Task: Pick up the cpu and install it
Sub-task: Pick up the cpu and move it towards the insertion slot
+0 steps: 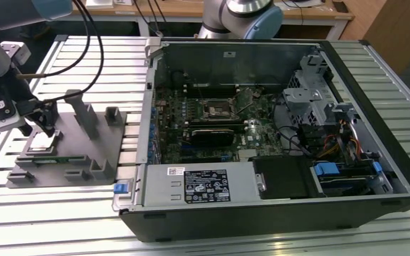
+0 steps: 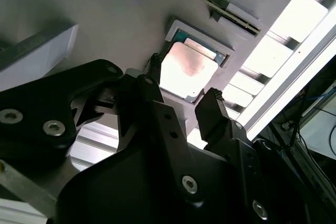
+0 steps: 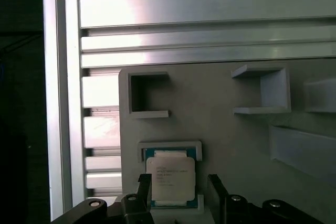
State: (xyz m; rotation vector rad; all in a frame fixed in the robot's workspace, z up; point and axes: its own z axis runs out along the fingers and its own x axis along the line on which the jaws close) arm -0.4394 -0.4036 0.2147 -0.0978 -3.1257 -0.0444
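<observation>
Exterior view: black two-finger tool [image 1: 40, 130] hangs low over a grey plastic fixture w/ upright blocks [image 1: 84, 154] on the slatted metal table [image 1: 48, 213], well apart from the open black PC case [image 1: 276, 106]. In both wrist views the fingers [image 2: 212, 106] are apart, straddling the small square silvery cpu [image 3: 169, 177], which lies flat in its fixture recess. Risk: closing off-centre could tilt or skid the chip, or catch the recess wall instead.
</observation>
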